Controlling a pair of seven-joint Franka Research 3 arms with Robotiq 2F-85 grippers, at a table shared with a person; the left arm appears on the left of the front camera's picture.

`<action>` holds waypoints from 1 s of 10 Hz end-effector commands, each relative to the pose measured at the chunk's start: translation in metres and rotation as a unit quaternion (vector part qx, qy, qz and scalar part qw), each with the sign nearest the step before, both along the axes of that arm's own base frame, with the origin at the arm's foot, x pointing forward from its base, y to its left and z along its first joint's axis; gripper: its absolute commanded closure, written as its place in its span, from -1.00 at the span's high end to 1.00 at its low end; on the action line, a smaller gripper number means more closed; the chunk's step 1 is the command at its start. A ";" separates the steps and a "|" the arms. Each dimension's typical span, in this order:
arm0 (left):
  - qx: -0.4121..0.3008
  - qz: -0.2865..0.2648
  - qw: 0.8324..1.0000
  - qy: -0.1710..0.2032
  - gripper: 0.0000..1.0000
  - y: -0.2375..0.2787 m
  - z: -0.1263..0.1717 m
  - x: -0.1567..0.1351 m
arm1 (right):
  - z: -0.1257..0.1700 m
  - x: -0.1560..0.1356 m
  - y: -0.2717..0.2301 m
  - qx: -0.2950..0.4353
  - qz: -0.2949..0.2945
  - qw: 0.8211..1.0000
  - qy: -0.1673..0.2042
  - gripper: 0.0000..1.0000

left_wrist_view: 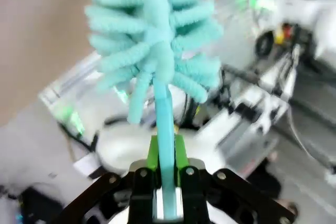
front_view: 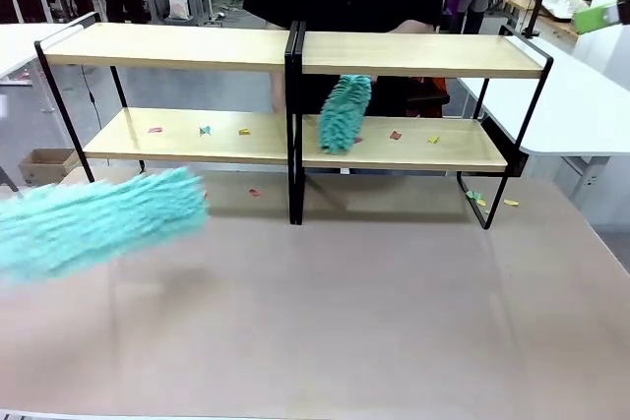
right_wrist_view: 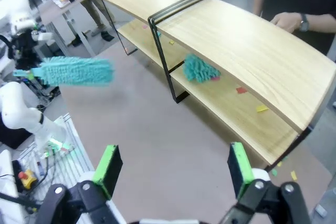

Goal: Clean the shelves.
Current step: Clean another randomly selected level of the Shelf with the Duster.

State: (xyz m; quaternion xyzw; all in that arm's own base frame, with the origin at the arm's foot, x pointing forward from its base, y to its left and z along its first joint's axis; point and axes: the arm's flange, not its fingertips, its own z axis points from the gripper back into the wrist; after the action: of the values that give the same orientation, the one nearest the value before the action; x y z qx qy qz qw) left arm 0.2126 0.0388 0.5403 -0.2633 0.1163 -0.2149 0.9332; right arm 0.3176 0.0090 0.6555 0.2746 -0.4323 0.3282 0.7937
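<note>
While a person stands behind the shelves (front_view: 177,46) at the far side of the table (front_view: 374,322), the left gripper (left_wrist_view: 167,156) holds a teal duster (front_view: 98,223) out at the near left

The two racks stand end to end across the far half of the table, touching at the middle. The left claw's green pads are clamped on the duster's thin handle. The right gripper (right_wrist_view: 173,169) hangs above the table's right side, jaws wide, nothing between them. A second teal duster (front_view: 345,113) rests on the lower board of the right-hand rack, near the middle posts. Small coloured paper scraps (front_view: 204,131) lie on both lower boards and on the table in front. The person's hand (right_wrist_view: 287,22) is at the far edge of the right-hand top board
</note>
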 end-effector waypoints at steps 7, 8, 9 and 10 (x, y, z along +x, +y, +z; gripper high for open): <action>-0.101 -0.037 0.992 -0.059 -0.74 0.133 0.010 -0.089 | 0.001 0.000 0.001 0.000 0.000 1.000 -0.001 1.00; -0.101 -0.037 0.992 -0.059 -0.74 0.133 0.010 -0.089 | 0.001 0.000 0.001 0.000 0.000 1.000 -0.001 1.00; -0.101 -0.037 0.992 -0.059 -0.74 0.133 0.010 -0.089 | 0.001 0.000 0.001 0.000 0.000 1.000 -0.001 1.00; -0.101 -0.037 0.992 -0.059 -0.74 0.133 0.010 -0.089 | 0.001 0.000 0.001 0.000 0.000 1.000 -0.001 1.00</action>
State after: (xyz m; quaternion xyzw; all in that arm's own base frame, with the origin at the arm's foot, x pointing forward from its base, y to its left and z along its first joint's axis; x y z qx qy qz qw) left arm 0.1298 0.1729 0.5503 -0.3406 0.0446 -0.2711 0.8992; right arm 0.3177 0.0088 0.6553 0.2743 -0.4321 0.3280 0.7940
